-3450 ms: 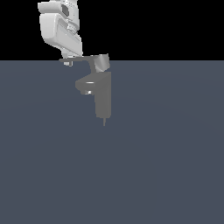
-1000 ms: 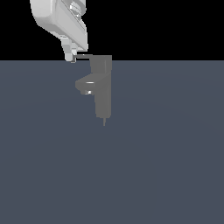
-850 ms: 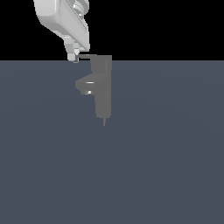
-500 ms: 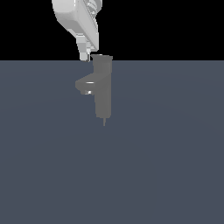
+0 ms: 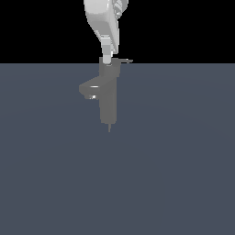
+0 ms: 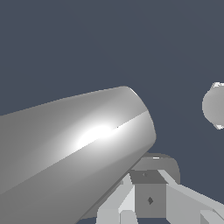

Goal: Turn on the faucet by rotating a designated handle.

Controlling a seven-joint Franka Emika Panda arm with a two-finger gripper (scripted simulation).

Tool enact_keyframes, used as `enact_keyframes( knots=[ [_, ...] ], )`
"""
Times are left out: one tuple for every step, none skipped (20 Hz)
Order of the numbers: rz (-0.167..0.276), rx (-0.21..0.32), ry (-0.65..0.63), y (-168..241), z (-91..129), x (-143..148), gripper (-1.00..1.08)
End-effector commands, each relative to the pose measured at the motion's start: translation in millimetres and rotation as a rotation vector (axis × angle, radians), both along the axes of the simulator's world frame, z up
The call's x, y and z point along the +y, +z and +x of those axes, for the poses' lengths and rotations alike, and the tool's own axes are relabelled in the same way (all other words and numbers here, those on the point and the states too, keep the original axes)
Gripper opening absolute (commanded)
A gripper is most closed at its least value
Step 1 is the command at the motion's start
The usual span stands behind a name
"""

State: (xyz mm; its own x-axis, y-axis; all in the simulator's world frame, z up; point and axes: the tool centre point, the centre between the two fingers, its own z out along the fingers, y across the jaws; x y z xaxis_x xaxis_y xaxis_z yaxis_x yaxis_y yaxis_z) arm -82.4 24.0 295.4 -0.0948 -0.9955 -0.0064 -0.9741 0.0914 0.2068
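Observation:
The faucet [image 5: 109,97] is a gray boxy column standing on the dark floor, with its short spout [image 5: 89,89] sticking out toward the exterior view's left. At its top, the thin handle [image 5: 125,60] points toward the exterior view's right. My gripper [image 5: 107,59] comes down from above and its tip touches the column's cap, just beside the handle's root. The fingers show as one narrow tip, shut with nothing between them. A large shiny gray faucet part [image 6: 78,148] fills the wrist view, with my pale fingers [image 6: 118,205] at the edge.
The flat dark blue-gray floor [image 5: 183,174] stretches all around the faucet. A round gray blob [image 6: 215,106] shows at the edge of the wrist view; I cannot tell what it is.
The gripper has swept from the column's left side to above its top. The handle, which pointed to the exterior view's left, now points right.

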Motion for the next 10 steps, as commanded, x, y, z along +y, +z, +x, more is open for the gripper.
enact_keyframes(
  knots=[
    [-0.002,-0.005,-0.010,-1,7,-13,-1.00],
    [-0.002,-0.005,-0.012,-2,9,-16,-1.00],
    [-0.002,-0.005,-0.013,-2,11,-20,-1.00],
    [-0.002,-0.006,-0.014,-3,13,-23,-1.00],
    [-0.002,-0.006,-0.015,-3,15,-27,-1.00],
    [-0.002,-0.006,-0.016,-3,17,-30,-1.00],
    [-0.002,-0.006,-0.017,-4,19,-34,-1.00],
    [-0.002,-0.007,-0.018,-4,21,-37,-1.00],
    [-0.002,-0.007,-0.018,-4,23,-40,-1.00],
    [-0.002,-0.007,-0.020,-5,25,-44,-1.00]
  ],
)
